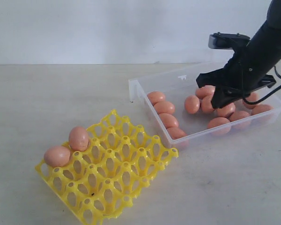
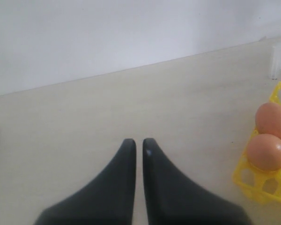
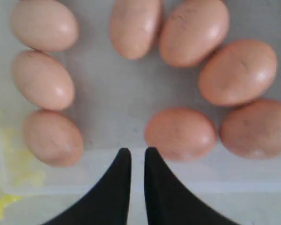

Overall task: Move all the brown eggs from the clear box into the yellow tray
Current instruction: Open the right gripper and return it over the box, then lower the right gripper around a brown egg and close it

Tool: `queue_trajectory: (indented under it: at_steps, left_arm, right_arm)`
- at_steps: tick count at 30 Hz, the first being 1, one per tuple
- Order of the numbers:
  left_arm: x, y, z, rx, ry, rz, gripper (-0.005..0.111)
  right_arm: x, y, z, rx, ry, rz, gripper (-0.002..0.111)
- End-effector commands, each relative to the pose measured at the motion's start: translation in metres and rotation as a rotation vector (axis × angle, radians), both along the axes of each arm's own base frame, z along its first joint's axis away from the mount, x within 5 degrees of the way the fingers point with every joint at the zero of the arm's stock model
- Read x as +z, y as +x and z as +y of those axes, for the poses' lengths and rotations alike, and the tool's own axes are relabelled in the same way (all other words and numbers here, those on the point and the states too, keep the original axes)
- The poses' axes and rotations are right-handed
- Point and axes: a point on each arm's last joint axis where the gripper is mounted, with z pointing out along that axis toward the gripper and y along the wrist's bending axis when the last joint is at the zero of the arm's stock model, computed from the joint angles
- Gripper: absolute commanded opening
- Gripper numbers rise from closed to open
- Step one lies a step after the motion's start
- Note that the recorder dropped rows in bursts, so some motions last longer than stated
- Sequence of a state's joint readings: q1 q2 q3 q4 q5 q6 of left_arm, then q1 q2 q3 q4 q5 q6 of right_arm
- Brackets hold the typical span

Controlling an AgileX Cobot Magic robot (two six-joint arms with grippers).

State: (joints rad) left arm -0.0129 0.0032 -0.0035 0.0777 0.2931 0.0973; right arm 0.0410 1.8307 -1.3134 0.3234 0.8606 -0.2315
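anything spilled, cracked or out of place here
Nothing stands out. Two brown eggs sit in edge cups of the yellow tray; the rest lie inside the clear box. No crack or spill is visible.

Pale beige tabletop (image 1: 47, 103), plain white wall (image 1: 107, 28) behind

**Eggs: two trayed, the rest boxed**

Directly under the right gripper (image 1: 218, 102): clear box (image 1: 178, 86), shallow, transparent, low-walled, flat on the worktop. Inside, about a dozen brown eggs (image 1: 164, 107), smooth, pinkish-tan, lying on their sides. Four sit in a row along the end wall away from the gripper, and the rest are loosely clustered beneath and around it. Well apart from the gripper, past that end wall: yellow tray (image 1: 117, 173), open lattice. Two eggs are seated in adjoining cups at its farthest corner.
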Motion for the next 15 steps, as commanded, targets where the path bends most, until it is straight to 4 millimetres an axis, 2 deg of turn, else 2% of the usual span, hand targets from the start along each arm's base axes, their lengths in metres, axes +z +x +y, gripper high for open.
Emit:
queue_trajectory:
  at_steps: [1,3,5,7,11,15]
  left_arm:
    - [-0.001,0.0,0.0,-0.007,-0.005,0.0,0.004]
    - [-0.001,0.0,0.0,-0.007,-0.005,0.0,0.004]
    - [-0.001,0.0,0.0,-0.007,-0.005,0.0,0.004]
    - [-0.001,0.0,0.0,-0.007,-0.005,0.0,0.004]
    - [-0.001,0.0,0.0,-0.007,-0.005,0.0,0.004]
    - [-0.001,0.0,0.0,-0.007,-0.005,0.0,0.004]
  right_arm:
    - [0.002,0.021,0.0,0.009,0.032,-0.121,0.038]
    - [-0.002,0.03,-0.002,-0.026,0.017,-0.154,0.063]
    - [-0.009,0.038,-0.004,-0.109,0.026,-0.141,0.074]
    - [-0.023,0.048,-0.006,-0.182,0.029,-0.123,0.074]
    - [-0.046,0.059,-0.007,-0.222,0.03,-0.115,0.074]
    - [-0.048,0.066,-0.009,-0.265,0.032,-0.186,0.074]
